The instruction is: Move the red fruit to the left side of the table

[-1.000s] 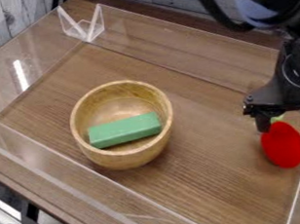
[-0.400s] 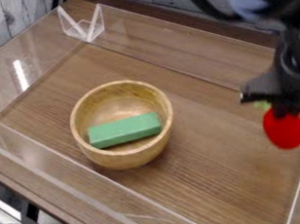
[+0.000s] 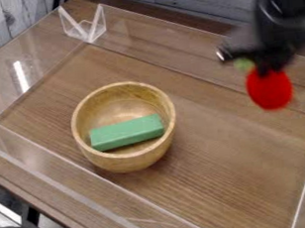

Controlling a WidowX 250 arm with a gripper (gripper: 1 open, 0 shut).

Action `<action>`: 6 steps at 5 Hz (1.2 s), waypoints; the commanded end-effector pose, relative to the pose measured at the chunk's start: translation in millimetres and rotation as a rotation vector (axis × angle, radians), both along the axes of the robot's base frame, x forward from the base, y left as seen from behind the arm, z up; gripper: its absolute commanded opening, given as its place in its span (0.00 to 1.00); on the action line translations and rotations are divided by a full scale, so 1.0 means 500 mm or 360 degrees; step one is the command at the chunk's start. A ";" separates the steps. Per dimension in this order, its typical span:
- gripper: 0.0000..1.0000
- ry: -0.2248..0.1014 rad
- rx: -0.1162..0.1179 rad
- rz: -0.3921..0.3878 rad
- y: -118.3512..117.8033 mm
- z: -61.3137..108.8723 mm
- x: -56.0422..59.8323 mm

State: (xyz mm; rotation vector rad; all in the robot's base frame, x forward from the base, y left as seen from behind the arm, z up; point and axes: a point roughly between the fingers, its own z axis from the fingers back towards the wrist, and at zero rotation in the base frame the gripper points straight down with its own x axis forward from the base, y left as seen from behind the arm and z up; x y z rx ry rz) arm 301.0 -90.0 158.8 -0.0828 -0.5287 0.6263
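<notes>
End effector [image 3: 263, 67], blurred at the upper right of the frame, is clamped on the red fruit [image 3: 270, 87], which hangs just below it, clear of the counter [image 3: 213, 171]. Left of centre sits a wooden bowl [image 3: 123, 126] containing a green block [image 3: 126, 133], well apart from the fruit.

Laboratory test cell: wood-grain desk [image 3: 213, 171] enclosed by low clear acrylic walls [image 3: 33, 66], robot arm [image 3: 287, 16] above its right side.
</notes>
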 end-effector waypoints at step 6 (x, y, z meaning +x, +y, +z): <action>0.00 -0.0066 0.0200 -0.0272 0.371 0.022 -0.041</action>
